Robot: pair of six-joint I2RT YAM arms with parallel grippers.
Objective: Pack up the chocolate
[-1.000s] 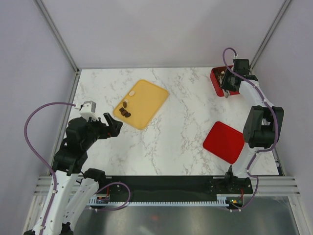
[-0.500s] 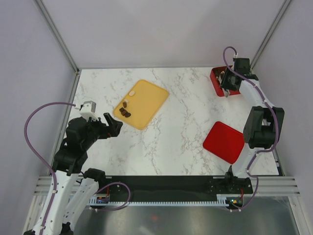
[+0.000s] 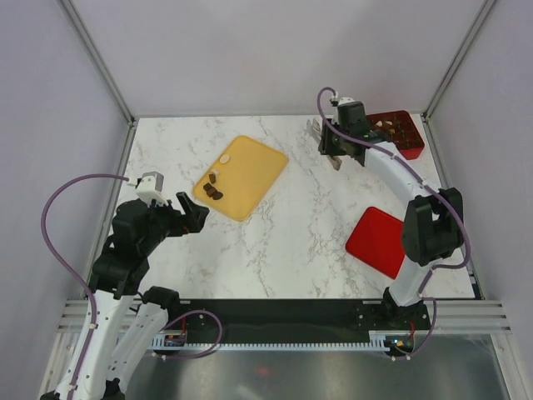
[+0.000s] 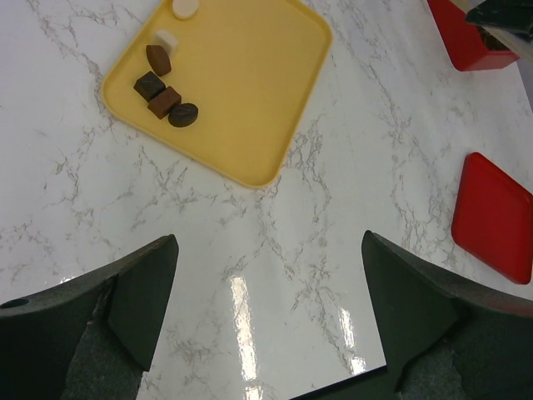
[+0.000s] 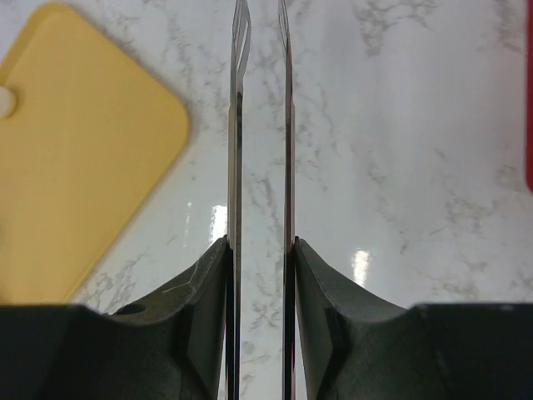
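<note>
Several dark brown chocolate pieces (image 3: 214,192) (image 4: 164,102) lie grouped near one corner of the yellow tray (image 3: 250,171) (image 4: 241,92). Cream-white pieces (image 3: 225,158) (image 4: 167,39) lie beside them. More chocolate (image 3: 391,127) sits in the red gridded box (image 3: 419,147) at the back right. My right gripper (image 3: 324,145) (image 5: 261,21) hovers over bare marble between box and tray, its thin blades slightly apart, open and holding nothing. My left gripper (image 3: 191,212) (image 4: 268,242) is wide open and holds nothing, just short of the tray's near corner.
A flat red lid (image 3: 381,242) (image 4: 495,217) lies on the marble table (image 3: 308,217) at the front right. The red gridded box (image 4: 470,42) shows at the top right of the left wrist view. Grey walls and metal rails enclose the table.
My right arm has swung left, away from the red gridded box, and now hangs over the marble nearer the yellow tray. The left arm has not moved.
</note>
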